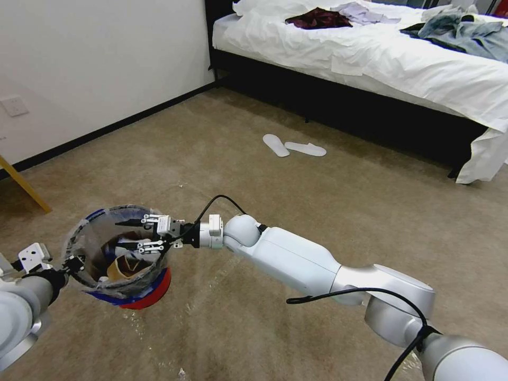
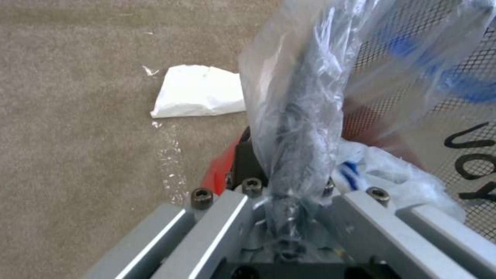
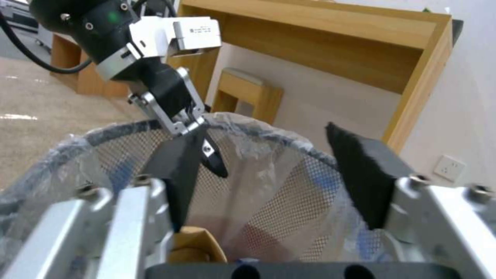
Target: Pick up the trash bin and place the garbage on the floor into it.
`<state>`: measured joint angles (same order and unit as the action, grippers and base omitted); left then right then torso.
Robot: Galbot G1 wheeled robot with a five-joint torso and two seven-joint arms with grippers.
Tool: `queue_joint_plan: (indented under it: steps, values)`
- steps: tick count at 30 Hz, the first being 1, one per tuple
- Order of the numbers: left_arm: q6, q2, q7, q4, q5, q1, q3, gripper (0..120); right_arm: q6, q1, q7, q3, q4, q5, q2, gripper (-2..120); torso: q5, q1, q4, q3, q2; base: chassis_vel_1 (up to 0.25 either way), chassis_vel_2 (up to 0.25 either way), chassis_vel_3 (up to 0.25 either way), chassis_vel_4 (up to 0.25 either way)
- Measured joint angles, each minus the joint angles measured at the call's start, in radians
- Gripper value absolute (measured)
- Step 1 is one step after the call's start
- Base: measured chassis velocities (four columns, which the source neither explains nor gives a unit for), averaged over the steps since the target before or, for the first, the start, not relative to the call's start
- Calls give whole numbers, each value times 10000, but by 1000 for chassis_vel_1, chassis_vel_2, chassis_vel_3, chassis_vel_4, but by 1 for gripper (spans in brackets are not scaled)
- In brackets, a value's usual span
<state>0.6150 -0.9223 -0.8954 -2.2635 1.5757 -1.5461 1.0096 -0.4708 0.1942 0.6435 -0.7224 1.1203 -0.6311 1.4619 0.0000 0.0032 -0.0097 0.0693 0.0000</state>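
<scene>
The left gripper [image 1: 73, 261] is pinching the rim of the bin [image 1: 135, 292], holding it up off the floor [image 1: 238, 159] at the robot's lower left; in the left wrist view its fingers [image 2: 243, 193] are pressed together on the bag-covered rim [image 2: 294, 128], with the clear bag [image 2: 320, 50] bunching over the mesh wall. The right arm is reaching across from the right, and the right gripper [image 1: 128, 234] is hanging over the bin's mouth with its two dark pads [image 3: 364, 178] spread apart and nothing between them. Inside the bin a brown paper piece [image 1: 127, 267] is lying against the wall, also showing in the right wrist view [image 3: 193, 246], beside a crumpled white and blue scrap [image 2: 382, 166]. A white scrap [image 2: 199, 91] is lying flat on the carpet just beside the bin, near a shiny tape line [image 2: 170, 155]. Farther off, two white slippers [image 1: 293, 146] are resting on the floor before the bed [image 1: 370, 58]
</scene>
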Motion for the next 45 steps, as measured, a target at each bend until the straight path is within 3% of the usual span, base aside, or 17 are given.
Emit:
queue_joint_plan:
  steps: [9,16,18,20,21,22,28,35,45]
  values:
    - [4,-15,-15,-16,5,-47,30,0,62,-90,-38,118,91,-416,105,98,0,0,1,0,0,0,0,0,0]
    - [8,-42,-19,24,11,-103,79,0,74,-227,-599,892,397,-654,134,100,0,0,1,0,0,0,0,0,0]
    - [43,-31,-19,32,50,-181,232,0,154,-121,-1482,1860,695,-720,73,100,0,0,2,0,1,0,0,0,0]
    - [65,-23,-19,32,62,-210,273,0,154,-56,-1725,2132,754,-712,45,100,0,0,2,0,0,0,0,0,0]
    - [114,9,-9,30,73,-274,352,0,155,140,-2511,2745,952,-626,-92,100,0,0,2,0,0,0,0,0,0]
    - [114,9,-9,30,73,-274,352,0,155,140,-2511,2745,952,-626,-92,100,0,0,2,0,0,0,0,0,0]
    - [158,-46,15,5,79,-304,432,0,757,1376,-4736,4261,2087,-514,-920,100,2,0,-1,0,0,0,0,0,0]
    - [181,-351,67,-152,-30,-513,633,0,1012,2560,-5543,5418,2765,-494,-1563,100,3,0,3,0,0,0,0,0,0]
    - [236,-668,-124,-332,19,-614,690,0,1264,4934,-6299,7719,4533,500,-3357,100,1,-1,-1,-1,0,0,0,0,0]
